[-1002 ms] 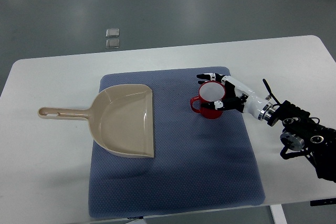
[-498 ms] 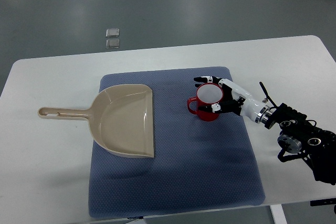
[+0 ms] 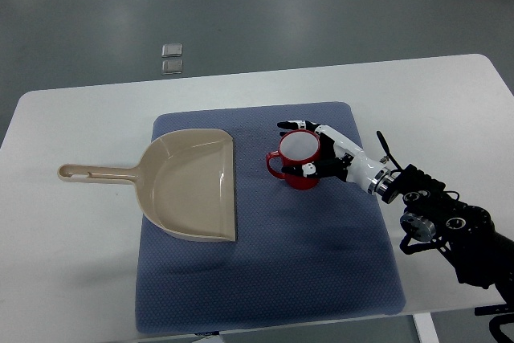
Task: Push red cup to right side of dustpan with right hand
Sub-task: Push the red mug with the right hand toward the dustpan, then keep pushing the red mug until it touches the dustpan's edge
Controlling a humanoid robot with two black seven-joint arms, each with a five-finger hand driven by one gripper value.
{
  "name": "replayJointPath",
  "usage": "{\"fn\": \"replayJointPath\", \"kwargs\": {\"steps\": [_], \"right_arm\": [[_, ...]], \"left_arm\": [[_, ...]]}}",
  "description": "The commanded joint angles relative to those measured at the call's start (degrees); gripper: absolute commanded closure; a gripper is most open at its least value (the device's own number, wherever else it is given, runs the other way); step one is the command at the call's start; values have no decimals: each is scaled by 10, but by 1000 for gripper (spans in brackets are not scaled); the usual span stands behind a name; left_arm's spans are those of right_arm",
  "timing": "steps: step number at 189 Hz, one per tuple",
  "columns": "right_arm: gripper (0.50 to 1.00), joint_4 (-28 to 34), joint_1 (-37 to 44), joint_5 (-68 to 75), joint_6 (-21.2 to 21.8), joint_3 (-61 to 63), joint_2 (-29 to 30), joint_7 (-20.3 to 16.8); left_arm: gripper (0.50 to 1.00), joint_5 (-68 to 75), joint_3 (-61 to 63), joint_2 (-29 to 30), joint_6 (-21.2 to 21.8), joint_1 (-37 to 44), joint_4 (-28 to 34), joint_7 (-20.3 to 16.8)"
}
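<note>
Right hand cupped against the red cup — a push toward the dustpan.

The right hand [image 3: 315, 150] has its fingers curled around the far and near sides of the red cup [image 3: 297, 158], pressing rather than lifting, as far as I can tell; the cup stands upright on the blue mat [image 3: 265, 279], just left of the palm, with the dustpan [image 3: 193, 186] further left and a gap between them. Risks: the cup could tip if pushed high, its handle could snag the mat, or it could overshoot into the pan's open edge. Count — one cup, one dustpan, one mat, one hand.
</note>
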Motion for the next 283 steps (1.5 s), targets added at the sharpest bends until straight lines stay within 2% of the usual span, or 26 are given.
{"fn": "replayJointPath", "kwargs": {"steps": [1, 47, 242, 283], "right_arm": [[572, 1, 0, -1, -7, -3, 15, 0], [572, 2, 0, -1, -21, -10, 51, 0], [574, 13, -6, -2, -57, -41, 51, 0], [572, 40, -4, 0, -78, -71, 51, 0]], "left_arm": [[500, 0, 0, 0, 0, 0, -1, 0], [500, 0, 0, 0, 0, 0, -1, 0], [500, 0, 0, 0, 0, 0, 0, 0], [500, 0, 0, 0, 0, 1, 0, 0]]}}
